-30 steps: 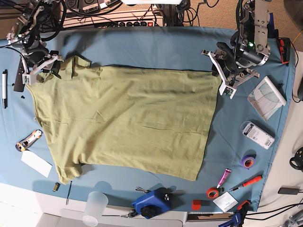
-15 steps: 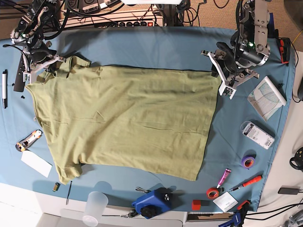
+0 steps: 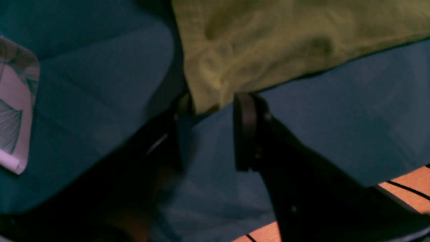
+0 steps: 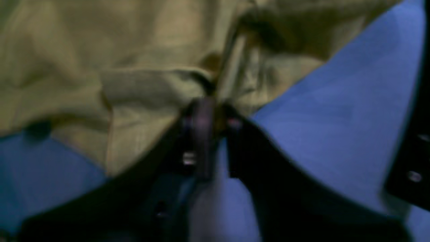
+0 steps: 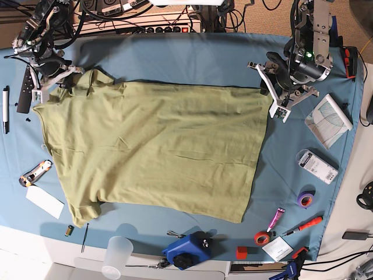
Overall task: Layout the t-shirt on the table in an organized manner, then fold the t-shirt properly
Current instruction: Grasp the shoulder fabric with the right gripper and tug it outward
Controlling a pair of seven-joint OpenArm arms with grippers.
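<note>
Since a second ago my right hand [image 5: 51,74] has shifted a little down and toward the far left corner, and the sleeve there has followed it; my left hand [image 5: 276,96] hasn't budged. The t-shirt [image 5: 154,149] lies spread across the middle of the surface [image 5: 192,55], mostly flat, its near edge slanting.

In the right wrist view the fingers [image 4: 198,134] sit close together with a fold of sleeve cloth between them, so I judge I'm holding the sleeve. My left hand stands partly apart, straddling the shirt's far right corner [image 3: 208,101] without pinching it.

To lay it out well I'd draw the sleeve outward low and slow, keeping the cloth taut, not lifted.

Far side is bare cloth, good room. The left edge carries a marker [image 5: 6,109] and a box cutter [image 5: 35,173]; the right has a booklet [image 5: 329,119].
</note>
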